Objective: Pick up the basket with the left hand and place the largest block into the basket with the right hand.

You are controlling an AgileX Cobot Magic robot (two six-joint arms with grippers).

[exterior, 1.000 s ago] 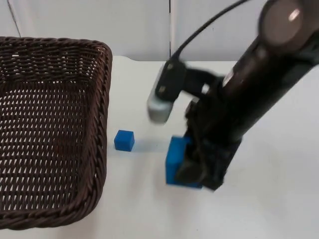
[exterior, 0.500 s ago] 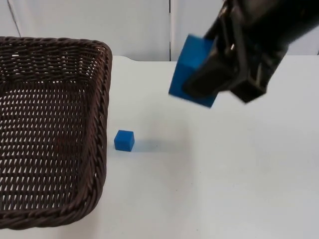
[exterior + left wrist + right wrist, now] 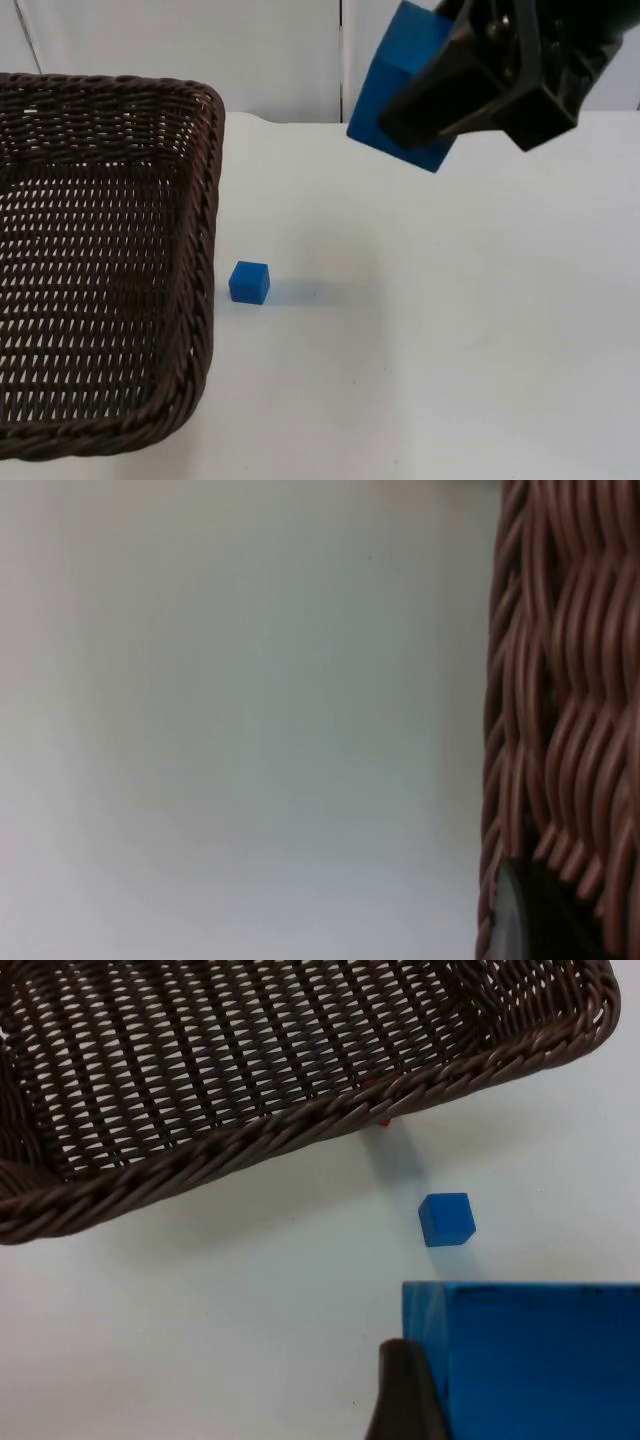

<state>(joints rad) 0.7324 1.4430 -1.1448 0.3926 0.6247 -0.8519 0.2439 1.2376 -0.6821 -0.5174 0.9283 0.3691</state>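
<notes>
A: Where is room for a pincer to pass?
B: The white desk (image 3: 450, 350) is bare on the right side and in front.
A: And what stands in the way?
B: The small blue block (image 3: 249, 282) lies just beside the basket (image 3: 205, 250) wall, so the gap there is narrow.

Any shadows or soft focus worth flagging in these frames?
Top view: the small blue block casts a faint shadow to its right on the table. Left wrist view: the basket weave is soft, too close. Right wrist view: the large blue block edges are blurred.
</notes>
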